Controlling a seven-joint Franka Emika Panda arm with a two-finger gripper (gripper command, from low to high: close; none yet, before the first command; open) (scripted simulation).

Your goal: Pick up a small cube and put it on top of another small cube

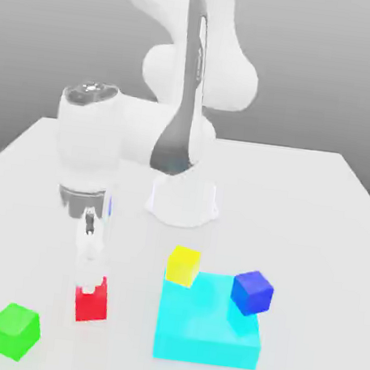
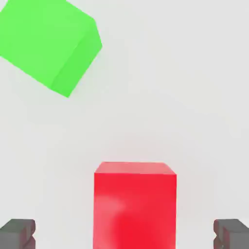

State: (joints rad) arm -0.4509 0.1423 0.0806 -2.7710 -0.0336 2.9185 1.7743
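Red cube (image 1: 92, 301) on white counter (image 1: 324, 205), near front, toward exterior view's left; upright, not lifted. Hand (image 1: 87, 278) directly above and around it, pointing down, fingers (image 2: 17, 234) spread wide apart either side of cube in hand view, gaps on both sides, no contact visible. Green cube (image 1: 14, 331) nearest front edge, toward exterior view's left of red cube, apart from it, turned at an angle. Large flat cyan block (image 1: 207, 330) toward exterior view's right. Blue cube (image 1: 252, 292) resting tilted on block's top. Yellow cube (image 1: 183, 265) at block's far corner; on or beside it, cannot tell. Arm base (image 1: 183, 200) farther back.
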